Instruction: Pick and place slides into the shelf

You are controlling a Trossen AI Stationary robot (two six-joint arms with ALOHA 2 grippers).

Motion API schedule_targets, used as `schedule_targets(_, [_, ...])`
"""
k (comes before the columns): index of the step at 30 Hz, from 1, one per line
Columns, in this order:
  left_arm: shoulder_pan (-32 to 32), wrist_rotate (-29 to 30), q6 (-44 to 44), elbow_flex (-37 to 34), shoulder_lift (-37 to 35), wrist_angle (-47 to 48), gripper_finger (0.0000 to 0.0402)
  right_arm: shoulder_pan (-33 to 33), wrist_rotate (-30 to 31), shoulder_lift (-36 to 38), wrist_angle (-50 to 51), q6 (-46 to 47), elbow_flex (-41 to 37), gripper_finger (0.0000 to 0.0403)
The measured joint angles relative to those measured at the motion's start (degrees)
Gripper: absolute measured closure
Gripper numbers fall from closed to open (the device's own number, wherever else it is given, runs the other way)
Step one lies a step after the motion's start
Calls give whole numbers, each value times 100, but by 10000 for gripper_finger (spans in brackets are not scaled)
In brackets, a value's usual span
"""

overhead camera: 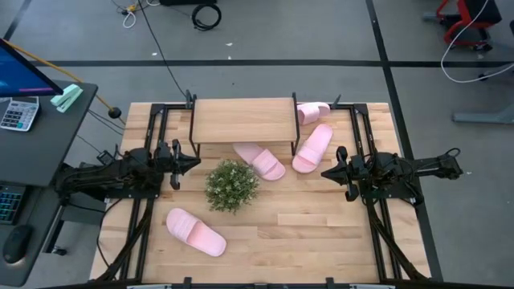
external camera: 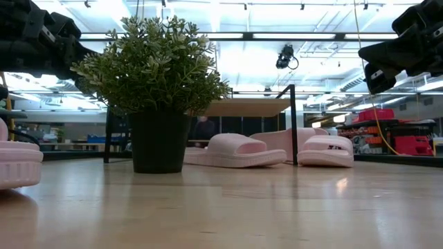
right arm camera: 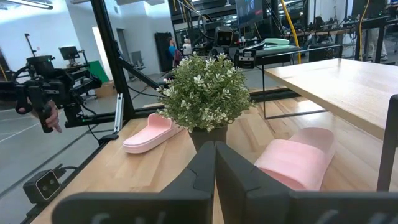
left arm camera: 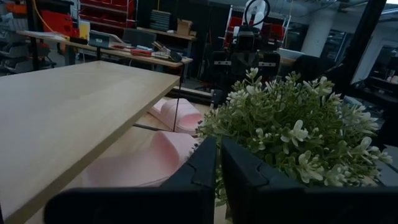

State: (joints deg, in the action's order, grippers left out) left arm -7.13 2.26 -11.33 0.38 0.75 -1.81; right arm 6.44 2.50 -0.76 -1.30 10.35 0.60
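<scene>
Grey concrete flooring (overhead camera: 321, 32) is surrounding the pale wooden counter (overhead camera: 321, 233), with black tape lines and loose cables crossing it toward the top of the high view. At the far left of that frame a dark desk (overhead camera: 40, 136) is carrying a calculator (overhead camera: 16, 114) and the corner of a lit monitor (overhead camera: 24, 68). From the low view, a workshop with bright ceiling lights is stretching behind the counter.

The shelf (overhead camera: 242, 119) is standing at the upper middle of the counter. One slide (overhead camera: 259, 160) is lying just below its lower edge, another slide (overhead camera: 312, 148) is lying angled just right of it, and a third slide (overhead camera: 313, 111) is sitting against the shelf's upper right corner. The fourth slide (overhead camera: 195, 232) is resting well apart at the lower left of the counter. A green bushy plant (overhead camera: 231, 185) in a dark pot is standing at the centre, near the first slide.

The left gripper (overhead camera: 186, 163) is hanging at the left of the plant, jaws pressed nearly together and holding nothing, as the left wrist view is showing. The right gripper (overhead camera: 331, 172) is hanging at the right, near the angled slide, jaws likewise closed together and empty.
</scene>
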Motion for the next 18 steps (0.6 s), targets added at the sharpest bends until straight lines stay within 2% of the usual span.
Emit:
schedule_targets(10, [1,5,-270,4,-1,26,382,1,0,-1,-3,-2,-1,385])
schedule_targets(18, [-1,25,-777,2,0,8,373,1,52,0,-77,-4,-2,385])
